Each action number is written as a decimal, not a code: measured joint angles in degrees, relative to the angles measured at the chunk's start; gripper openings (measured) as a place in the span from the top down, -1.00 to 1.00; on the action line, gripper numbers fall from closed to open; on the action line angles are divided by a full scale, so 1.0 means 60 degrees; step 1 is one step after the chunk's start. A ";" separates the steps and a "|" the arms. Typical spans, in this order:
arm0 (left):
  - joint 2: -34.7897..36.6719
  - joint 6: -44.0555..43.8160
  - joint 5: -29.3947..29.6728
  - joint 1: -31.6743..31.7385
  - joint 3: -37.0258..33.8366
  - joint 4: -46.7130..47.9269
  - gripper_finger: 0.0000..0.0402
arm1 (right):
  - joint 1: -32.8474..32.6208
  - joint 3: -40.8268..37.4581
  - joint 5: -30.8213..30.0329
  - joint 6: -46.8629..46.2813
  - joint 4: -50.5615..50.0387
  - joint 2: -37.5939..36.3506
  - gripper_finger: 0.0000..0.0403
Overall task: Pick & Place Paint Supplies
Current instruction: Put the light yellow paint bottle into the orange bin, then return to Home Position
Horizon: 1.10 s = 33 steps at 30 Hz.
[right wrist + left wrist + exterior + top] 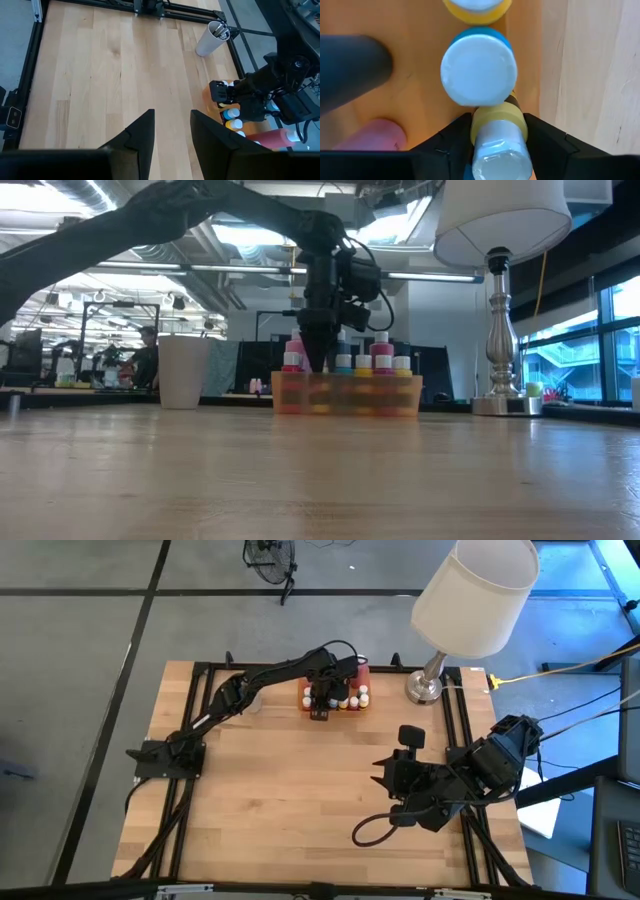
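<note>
Yellow pot (498, 137) | between left gripper (497, 150) fingers (445, 142) | over tray (395, 95)

My left gripper (319, 712) hangs over the tray (346, 394) at the table's (300, 810) far edge, a small pot (499, 142) between its fingers. The cup (183, 372) stands left of the tray, the lamp (428, 685) right. My right gripper (383, 772) waits near the right edge.

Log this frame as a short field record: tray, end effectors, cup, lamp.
tray: orange tray at table's far edge, holding paint pots and bottles
left end effector: over the tray, fingers either side of a yellow pot with a white lid
right end effector: open, empty, above bare table
cup: beige cup left of tray
lamp: lamp, far right
</note>
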<state>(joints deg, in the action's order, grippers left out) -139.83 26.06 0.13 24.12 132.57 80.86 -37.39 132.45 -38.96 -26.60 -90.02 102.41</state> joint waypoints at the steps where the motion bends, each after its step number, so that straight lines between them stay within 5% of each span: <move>1: -0.0007 0.0000 -0.0023 0.0000 0.0000 0.0000 0.15 | 0.0000 -0.0001 0.0000 0.0002 0.0003 0.0000 0.36; 14: -0.0045 -0.0241 0.0420 -0.0011 0.0000 0.0007 -0.09 | -0.0004 0.0001 0.0000 0.0006 0.0001 0.0000 0.36; 33: 0.0446 -0.0234 0.1322 -0.0282 0.0353 0.0585 -0.05 | 0.0098 -0.0002 0.0004 0.0075 0.0000 0.0000 0.36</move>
<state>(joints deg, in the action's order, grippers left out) -137.16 24.66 8.06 22.43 134.69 84.37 -36.80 132.44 -38.94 -26.15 -90.02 102.41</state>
